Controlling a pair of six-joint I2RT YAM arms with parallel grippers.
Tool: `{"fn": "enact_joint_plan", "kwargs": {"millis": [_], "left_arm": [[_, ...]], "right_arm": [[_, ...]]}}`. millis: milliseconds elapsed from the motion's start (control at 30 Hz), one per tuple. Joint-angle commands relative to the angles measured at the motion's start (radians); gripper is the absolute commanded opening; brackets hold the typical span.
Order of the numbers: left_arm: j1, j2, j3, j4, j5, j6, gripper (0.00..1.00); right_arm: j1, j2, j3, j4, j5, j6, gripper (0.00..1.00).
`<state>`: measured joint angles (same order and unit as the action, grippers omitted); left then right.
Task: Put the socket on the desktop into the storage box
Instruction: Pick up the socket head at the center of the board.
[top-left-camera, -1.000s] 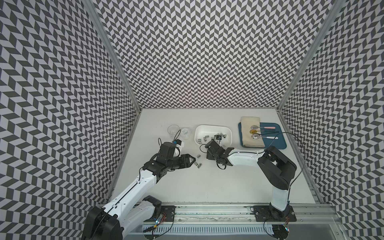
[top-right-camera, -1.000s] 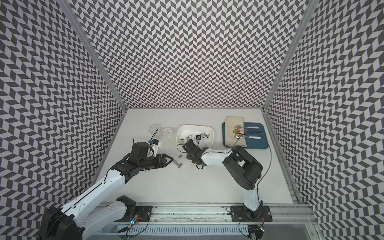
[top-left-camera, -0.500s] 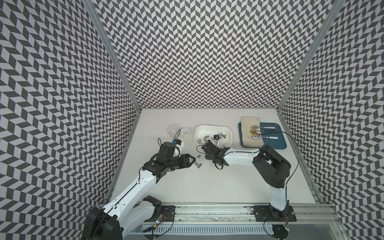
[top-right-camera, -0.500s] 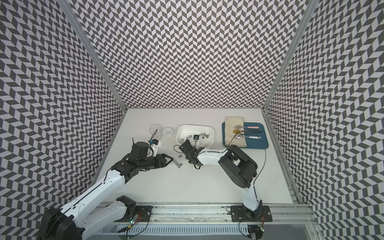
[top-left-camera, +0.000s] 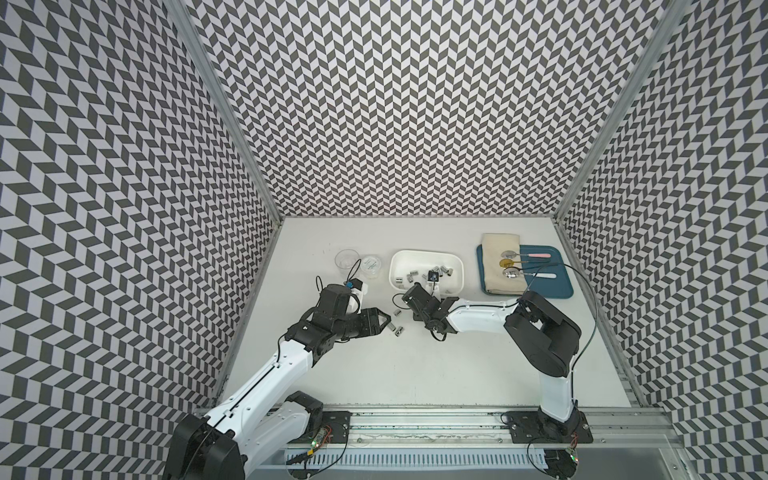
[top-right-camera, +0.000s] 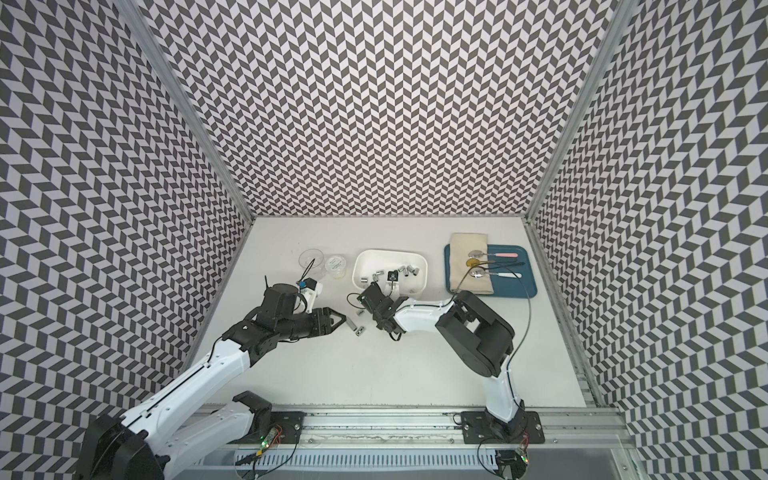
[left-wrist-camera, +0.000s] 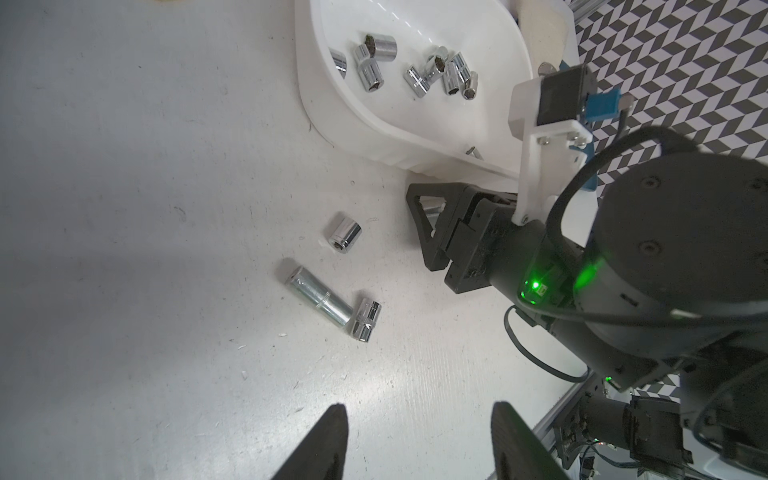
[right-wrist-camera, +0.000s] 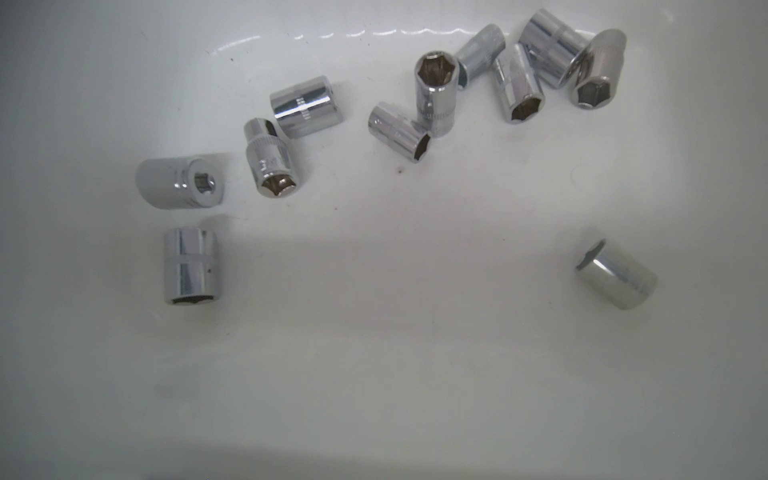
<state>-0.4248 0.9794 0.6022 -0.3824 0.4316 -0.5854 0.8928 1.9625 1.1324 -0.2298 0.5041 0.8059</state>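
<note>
Because three sockets lie loose on the tabletop just short of the storage box, left fingers hang wide and empty, apparently ready to take one; right fingers, low beside the box: spread cannot be told.

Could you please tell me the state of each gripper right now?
Black left gripper: open, holding nothing.
Black right gripper: cannot be told, seen only side-on.

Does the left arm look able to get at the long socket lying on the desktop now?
Probably yes. The left pincer is open, and the long socket lies on bare desktop just ahead of it, nothing between. A short socket touches one end, and the right pincer stands near.
</note>
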Motion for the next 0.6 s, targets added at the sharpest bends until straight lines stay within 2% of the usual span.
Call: {"fn": "enact_joint_plan", "kwargs": {"millis": [0,100,333,567], "left_arm": [[-0.002,-0.015,-0.007,-0.009,-0.010,0.000,0.58],[-0.003,-0.015,-0.006,-0.010,-0.011,-0.001,0.58],[-0.002,-0.015,-0.005,-0.014,-0.017,-0.001,0.58],[0.000,-0.009,-0.004,-0.015,-0.022,-0.002,0.58]], "right_arm": [[0.008,0.008,-0.056,-0.072,-0.046,0.018,0.56],[0.008,0.004,-0.067,-0.063,-0.053,0.017,0.48],[0.011,-0.014,-0.071,-0.052,-0.062,0.007,0.43],[0.021,-0.104,-0.092,-0.037,-0.096,-0.023,0.40]]}}
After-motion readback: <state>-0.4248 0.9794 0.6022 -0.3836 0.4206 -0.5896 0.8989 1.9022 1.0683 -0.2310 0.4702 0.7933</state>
